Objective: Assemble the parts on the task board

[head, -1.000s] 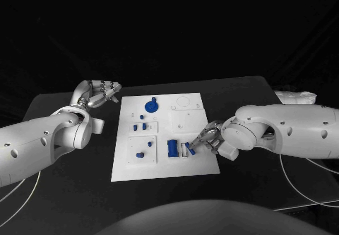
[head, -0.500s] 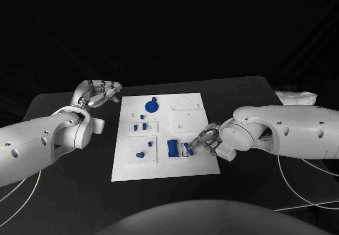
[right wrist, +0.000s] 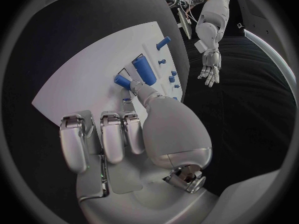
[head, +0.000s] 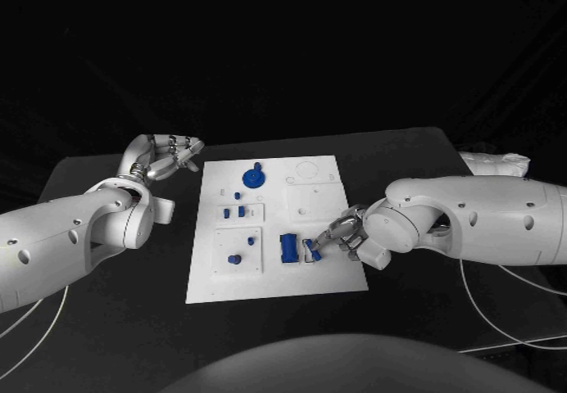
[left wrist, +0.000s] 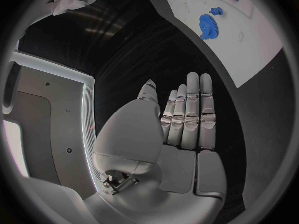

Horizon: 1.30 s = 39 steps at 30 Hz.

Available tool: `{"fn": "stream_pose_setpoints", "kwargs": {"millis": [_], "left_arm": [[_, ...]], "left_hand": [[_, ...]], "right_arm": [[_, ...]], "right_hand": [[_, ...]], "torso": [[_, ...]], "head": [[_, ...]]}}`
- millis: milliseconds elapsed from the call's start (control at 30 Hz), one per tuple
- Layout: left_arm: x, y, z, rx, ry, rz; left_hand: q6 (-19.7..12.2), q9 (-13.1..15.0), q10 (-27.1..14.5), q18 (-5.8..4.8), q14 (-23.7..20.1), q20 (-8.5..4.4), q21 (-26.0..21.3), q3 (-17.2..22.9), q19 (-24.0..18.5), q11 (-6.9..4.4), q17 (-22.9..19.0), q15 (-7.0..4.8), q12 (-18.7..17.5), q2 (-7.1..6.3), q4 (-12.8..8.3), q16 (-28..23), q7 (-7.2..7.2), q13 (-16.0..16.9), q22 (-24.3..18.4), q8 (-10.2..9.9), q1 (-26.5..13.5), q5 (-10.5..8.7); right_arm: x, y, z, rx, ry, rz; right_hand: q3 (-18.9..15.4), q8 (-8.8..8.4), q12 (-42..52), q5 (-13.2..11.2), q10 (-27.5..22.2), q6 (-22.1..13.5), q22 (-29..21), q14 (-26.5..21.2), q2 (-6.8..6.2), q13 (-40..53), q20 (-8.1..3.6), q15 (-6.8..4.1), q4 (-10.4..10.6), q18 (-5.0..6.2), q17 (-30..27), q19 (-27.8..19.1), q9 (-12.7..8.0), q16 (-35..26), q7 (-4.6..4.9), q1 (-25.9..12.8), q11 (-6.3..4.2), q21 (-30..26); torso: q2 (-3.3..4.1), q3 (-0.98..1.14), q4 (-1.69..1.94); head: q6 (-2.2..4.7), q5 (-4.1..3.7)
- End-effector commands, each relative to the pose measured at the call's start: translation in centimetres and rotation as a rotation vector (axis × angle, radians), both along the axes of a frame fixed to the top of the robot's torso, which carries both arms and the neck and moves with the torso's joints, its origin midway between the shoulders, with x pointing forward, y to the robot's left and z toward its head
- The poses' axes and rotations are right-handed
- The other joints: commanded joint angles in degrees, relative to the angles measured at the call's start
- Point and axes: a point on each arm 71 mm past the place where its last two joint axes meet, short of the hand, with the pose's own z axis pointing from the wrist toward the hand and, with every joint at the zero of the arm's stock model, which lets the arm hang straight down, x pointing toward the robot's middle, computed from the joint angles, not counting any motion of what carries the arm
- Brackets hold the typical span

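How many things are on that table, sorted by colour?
blue gear: 1
other blue parts: 7
white task board: 1
silver hands, left hand and right hand: 2
Total: 11

This looks like a robotics lab set up for testing. A black bench [head: 118, 327] stands against a fully dark backdrop, and in its middle lies a white task board [head: 278, 278] with shallow recesses and small blue parts [head: 288, 247]. Thin white cables [head: 496, 307] trail over the bench at the near right, and more cabling [right wrist: 181, 2] hangs at the near left.
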Motion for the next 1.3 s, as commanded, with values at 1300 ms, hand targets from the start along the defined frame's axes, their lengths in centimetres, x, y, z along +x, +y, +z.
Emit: {"fn": "stream_pose_setpoints", "kwargs": {"millis": [1300], "left_arm": [[-0.07, -0.16, 0.09, -0.003, -0.003, -0.014]], "left_hand": [[-0.04, 0.10, -0.28, 0.69, 0.02, -0.12, -0.36, -0.65, 0.55, 0.14, -0.12, 0.35, 0.11, 0.64, -0.08, -0.39, -0.15, 0.09, -0.23, 0.20, 0.10, 0.17]], "right_arm": [[-0.14, 0.45, -0.17, -0.013, 0.021, 0.037]], "right_hand": [[-2.60, -1.84, 0.16, -3.59, 6.00, -0.16, 15.09, 6.07, -1.16, 15.02, -0.54, -0.40, 3.05, -0.39, 15.08, 6.00, -1.97, 0.23, 0.39, -4.82, 0.08, 0.26]], "torso": [[0.01, 0.01, 0.00]], "head": [[0.01, 0.11]]}}
